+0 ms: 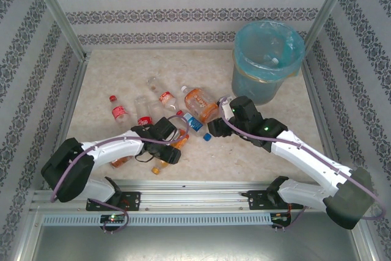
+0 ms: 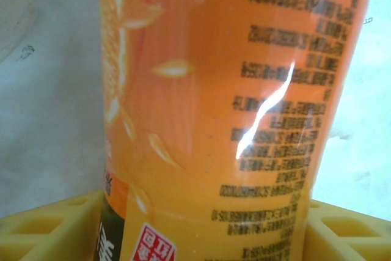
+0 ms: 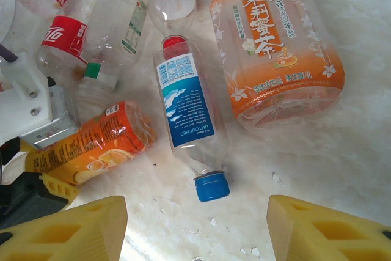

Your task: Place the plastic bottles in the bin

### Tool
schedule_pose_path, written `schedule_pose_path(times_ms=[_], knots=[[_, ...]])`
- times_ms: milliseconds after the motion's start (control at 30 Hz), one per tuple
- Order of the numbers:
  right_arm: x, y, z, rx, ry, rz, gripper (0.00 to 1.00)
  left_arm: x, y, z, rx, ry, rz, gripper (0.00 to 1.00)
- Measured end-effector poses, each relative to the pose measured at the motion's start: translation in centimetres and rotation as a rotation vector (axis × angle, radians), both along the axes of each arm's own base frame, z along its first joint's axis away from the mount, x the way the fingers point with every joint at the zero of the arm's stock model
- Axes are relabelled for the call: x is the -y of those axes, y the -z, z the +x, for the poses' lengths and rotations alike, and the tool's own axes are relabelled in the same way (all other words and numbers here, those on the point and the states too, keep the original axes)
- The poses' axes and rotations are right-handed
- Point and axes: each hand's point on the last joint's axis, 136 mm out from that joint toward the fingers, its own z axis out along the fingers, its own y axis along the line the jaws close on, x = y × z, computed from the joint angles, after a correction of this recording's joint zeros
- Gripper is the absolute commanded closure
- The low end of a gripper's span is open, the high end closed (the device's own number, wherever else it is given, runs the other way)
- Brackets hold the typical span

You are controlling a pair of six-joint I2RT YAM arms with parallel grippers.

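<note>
Orange-labelled bottle (image 2: 226, 120) sits between the open fingers of the low, outstretched left end effector (image 2: 208, 236); the right end effector (image 3: 195, 227) hovers spread above a blue-capped bottle (image 3: 186, 108). The bin (image 1: 259, 87) stands far right.

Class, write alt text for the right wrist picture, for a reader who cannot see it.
The open right gripper hangs over a blue-capped bottle lying on a pale table. Around it lie a large orange-labelled bottle, a small orange bottle and clear red-labelled bottles.
</note>
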Motion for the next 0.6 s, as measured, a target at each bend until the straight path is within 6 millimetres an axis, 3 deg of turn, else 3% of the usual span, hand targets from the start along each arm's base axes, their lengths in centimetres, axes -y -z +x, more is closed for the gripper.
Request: schedule_pose_path(times_ms=[367, 600], knots=[[0.0, 0.2, 0.0, -0.005, 0.0, -0.004, 0.37, 0.1, -0.2, 0.1, -0.002, 0.0, 0.001, 0.45], [-0.2, -0.7, 0.2, 0.001, 0.012, 0.018, 0.36, 0.3, -1.5, 0.2, 0.004, -0.005, -0.016, 0.45]])
